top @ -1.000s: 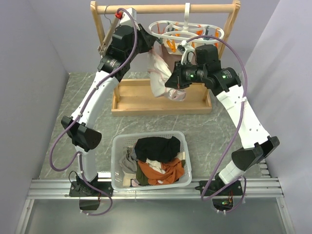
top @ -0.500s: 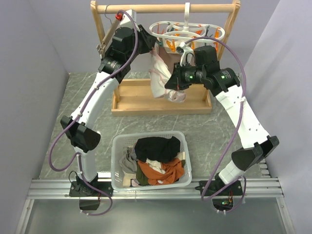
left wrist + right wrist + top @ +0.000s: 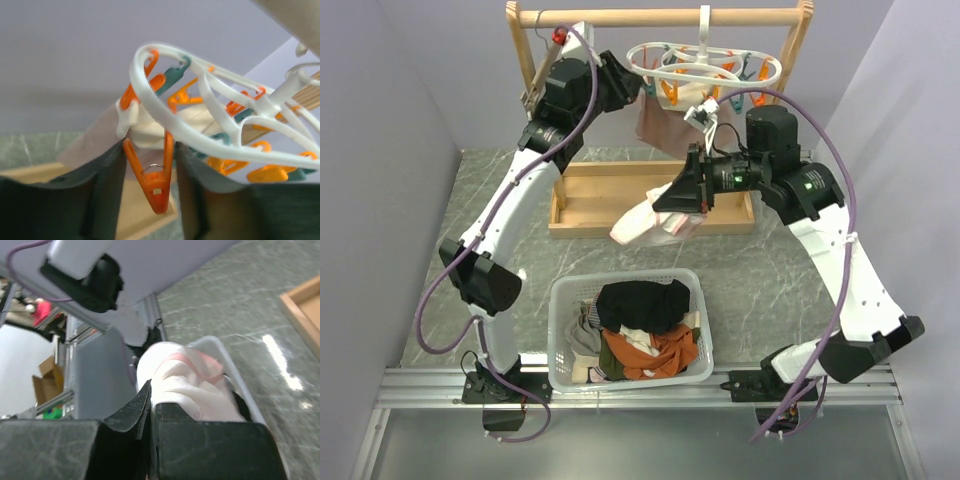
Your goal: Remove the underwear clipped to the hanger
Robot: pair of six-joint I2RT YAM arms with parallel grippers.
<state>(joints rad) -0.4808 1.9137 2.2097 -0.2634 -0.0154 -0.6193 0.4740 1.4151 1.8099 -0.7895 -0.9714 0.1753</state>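
white pair (image 3: 642,225) off hanger (image 3: 761,66), clamped in my right hand (image 3: 666,200); left hand (image 3: 148,162) spread round peg (image 3: 156,194), beige pair (image 3: 660,125) beside still clipped.

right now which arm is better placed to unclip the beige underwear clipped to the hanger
Left: the left gripper is up at the hanger, straddling an orange peg near the beige underwear. The right gripper is lower, shut on the white underwear.

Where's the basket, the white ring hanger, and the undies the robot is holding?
basket (image 3: 556,335): top view, its left wall.
hanger (image 3: 141,80): left wrist view, left edge of the white ring.
underwear (image 3: 640,222): top view, the dangling whitish cloth.
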